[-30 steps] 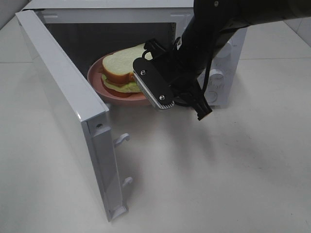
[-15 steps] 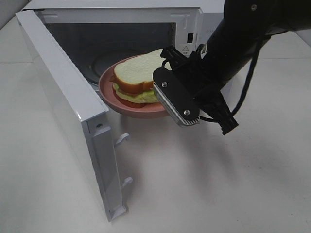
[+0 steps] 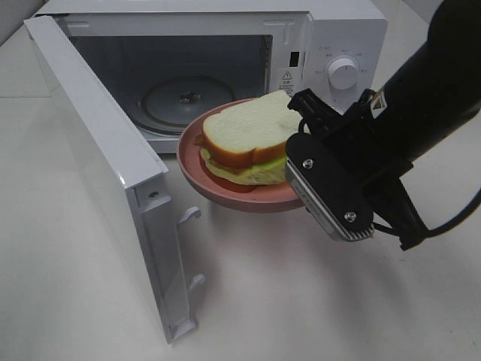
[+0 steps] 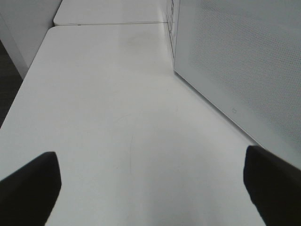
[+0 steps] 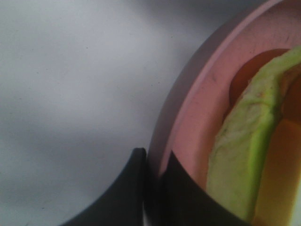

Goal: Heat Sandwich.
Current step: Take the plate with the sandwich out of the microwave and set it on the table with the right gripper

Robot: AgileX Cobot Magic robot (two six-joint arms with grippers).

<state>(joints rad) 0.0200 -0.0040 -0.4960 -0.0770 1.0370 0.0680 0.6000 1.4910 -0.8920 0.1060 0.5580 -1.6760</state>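
The sandwich (image 3: 252,139), white bread over green and yellow filling, lies on a pinkish-red plate (image 3: 225,197). The plate hangs in the air just outside the open microwave (image 3: 331,45). My right gripper (image 3: 299,169) is shut on the plate's right rim. Close up in the right wrist view, my right gripper (image 5: 153,169) pinches the plate's rim (image 5: 197,108) with the sandwich's green edge (image 5: 244,155) beside it. My left gripper (image 4: 150,188) is open over the bare table, with nothing between its dark fingertips (image 4: 33,183).
The microwave door (image 3: 98,150) stands swung open to the left, reaching toward the table's front. Inside the cavity the glass turntable (image 3: 180,101) lies bare. The door's outer face (image 4: 235,56) rises beside my left gripper. A white table (image 3: 301,301) spreads all around.
My right gripper has drawn the plate with the sandwich out of the microwave cavity, toward the front right. The turntable has come into view.
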